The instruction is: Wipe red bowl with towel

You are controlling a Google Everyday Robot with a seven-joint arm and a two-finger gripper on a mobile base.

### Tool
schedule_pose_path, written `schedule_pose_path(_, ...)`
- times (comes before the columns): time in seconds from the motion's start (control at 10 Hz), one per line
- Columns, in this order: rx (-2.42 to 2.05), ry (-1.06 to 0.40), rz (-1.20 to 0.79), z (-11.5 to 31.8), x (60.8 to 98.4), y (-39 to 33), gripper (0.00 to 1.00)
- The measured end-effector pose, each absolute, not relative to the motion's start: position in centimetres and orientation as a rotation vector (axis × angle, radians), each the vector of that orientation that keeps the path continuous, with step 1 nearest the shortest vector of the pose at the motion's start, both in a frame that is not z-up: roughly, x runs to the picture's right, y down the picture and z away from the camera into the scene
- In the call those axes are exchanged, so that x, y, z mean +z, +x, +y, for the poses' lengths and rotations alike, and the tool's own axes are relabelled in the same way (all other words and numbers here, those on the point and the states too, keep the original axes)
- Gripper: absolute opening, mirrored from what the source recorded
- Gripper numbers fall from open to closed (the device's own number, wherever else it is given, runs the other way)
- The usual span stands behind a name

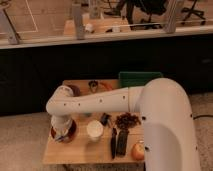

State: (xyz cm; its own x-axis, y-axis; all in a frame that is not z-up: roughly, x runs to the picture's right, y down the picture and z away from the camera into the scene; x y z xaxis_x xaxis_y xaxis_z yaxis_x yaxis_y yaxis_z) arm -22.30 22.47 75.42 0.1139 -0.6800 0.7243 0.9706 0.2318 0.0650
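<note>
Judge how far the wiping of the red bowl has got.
Done: the towel is in the red bowl, at the front left of the table. In hand: the gripper is down inside the bowl, shut, seemingly on the towel. Left: finishing the wipe and lifting out. Whether the bowl is clean yet cannot be told.

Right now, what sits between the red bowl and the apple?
Camera view: a white cup and dark flat objects lie between them. The pincer is down in the red bowl.
</note>
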Motion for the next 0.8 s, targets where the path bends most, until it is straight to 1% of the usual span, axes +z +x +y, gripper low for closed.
schedule_pose_path(0.2, -1.211, -0.513, -0.707, 21.8, 76.8, -19.1, 0.00)
schedule_pose_path(0.4, -1.157, -0.509, -0.688, 20.0, 78.0, -17.6, 0.00)
schedule_pose_path(0.6, -1.132, -0.490, -0.684, 18.4, 78.2, -17.8, 0.00)
schedule_pose_path(0.8, -1.153, -0.470, -0.698, 18.1, 77.5, -19.9, 0.00)
